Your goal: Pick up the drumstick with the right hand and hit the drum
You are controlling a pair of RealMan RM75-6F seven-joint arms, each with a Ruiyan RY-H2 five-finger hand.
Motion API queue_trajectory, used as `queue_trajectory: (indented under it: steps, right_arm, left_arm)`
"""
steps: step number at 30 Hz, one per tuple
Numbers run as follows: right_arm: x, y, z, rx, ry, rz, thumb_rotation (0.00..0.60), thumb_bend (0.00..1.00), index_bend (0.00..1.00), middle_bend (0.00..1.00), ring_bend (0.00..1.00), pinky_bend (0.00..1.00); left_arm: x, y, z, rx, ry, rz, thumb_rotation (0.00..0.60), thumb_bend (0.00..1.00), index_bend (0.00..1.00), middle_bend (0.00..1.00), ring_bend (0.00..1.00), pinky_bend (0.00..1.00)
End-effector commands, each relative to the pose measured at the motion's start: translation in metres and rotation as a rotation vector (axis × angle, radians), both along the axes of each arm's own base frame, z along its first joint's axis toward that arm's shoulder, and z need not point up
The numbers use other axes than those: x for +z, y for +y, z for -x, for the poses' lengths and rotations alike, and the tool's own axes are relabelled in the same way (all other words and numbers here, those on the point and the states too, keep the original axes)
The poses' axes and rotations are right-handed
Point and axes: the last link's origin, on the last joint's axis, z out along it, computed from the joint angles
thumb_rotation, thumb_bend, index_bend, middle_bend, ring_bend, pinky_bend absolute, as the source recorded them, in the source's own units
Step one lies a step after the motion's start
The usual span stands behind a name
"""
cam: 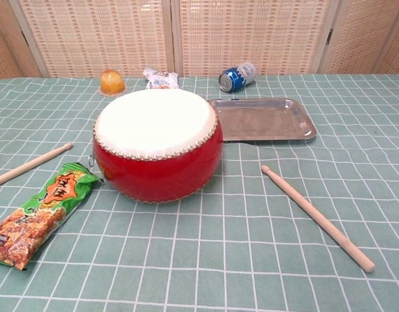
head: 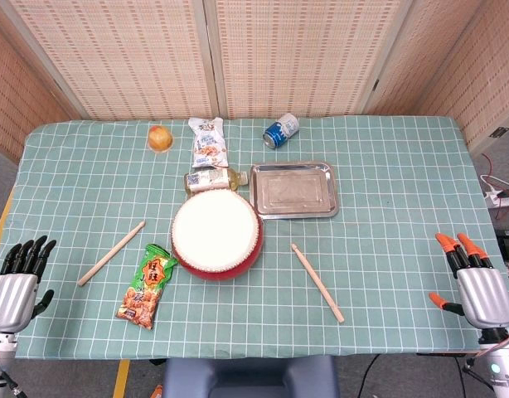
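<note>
Right hand (head: 480, 290) sat at the table's right edge w/ fingers apart, holding nothing, well apart from the drumstick (head: 317, 283), which lay flat on the cloth just right of the drum (head: 216, 235), tip toward it, likely laid out for that hand's reach. Left hand (head: 16, 282) was also released, fingers spread, near a second stick (head: 111, 254) on its side.

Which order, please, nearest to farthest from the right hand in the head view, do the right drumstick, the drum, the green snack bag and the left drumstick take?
Measured from the right hand at the table's right edge:
1. Right drumstick, right of the drum.
2. Drum, at the table's middle.
3. Green snack bag, just left of the drum, near the front.
4. Left drumstick, farthest left.
</note>
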Motion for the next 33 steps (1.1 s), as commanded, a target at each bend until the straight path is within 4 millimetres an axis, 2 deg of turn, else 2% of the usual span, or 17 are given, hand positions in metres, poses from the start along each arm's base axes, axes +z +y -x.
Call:
queue_trajectory:
  steps: [1,12,19,25,33]
  right_arm:
    - [-0.001,0.0,-0.001,0.01,-0.009,0.001,0.6,0.01,0.02,0.12,0.04,0.17]
    - [-0.003,0.008,-0.005,0.054,-0.035,-0.034,0.6,0.01,0.02,0.12,0.04,0.17]
    - [-0.012,0.008,-0.012,0.095,-0.055,-0.078,0.6,0.01,0.02,0.12,0.04,0.17]
    - [-0.044,-0.006,-0.031,0.19,-0.08,-0.205,0.6,0.01,0.03,0.12,0.04,0.16]
    - [-0.102,-0.031,-0.059,0.29,-0.059,-0.404,0.6,0.01,0.03,0.12,0.04,0.15]
  left_arm:
    - [-0.002,0.002,0.0,0.001,0.001,0.003,0.6,0.25,0.0,0.0,0.0,0.02]
    - [0.001,-0.007,-0.001,-0.014,-0.015,-0.013,0.6,0.24,0.0,0.0,0.0,0.02]
    - [0.003,-0.009,0.001,-0.015,-0.018,-0.018,0.6,0.24,0.0,0.0,0.0,0.02]
    - [-0.001,-0.008,0.001,-0.016,-0.021,-0.005,0.6,0.24,0.0,0.0,0.0,0.02]
    - [0.0,-0.011,0.007,-0.004,-0.034,-0.01,0.6,0.24,0.0,0.0,0.0,0.02]
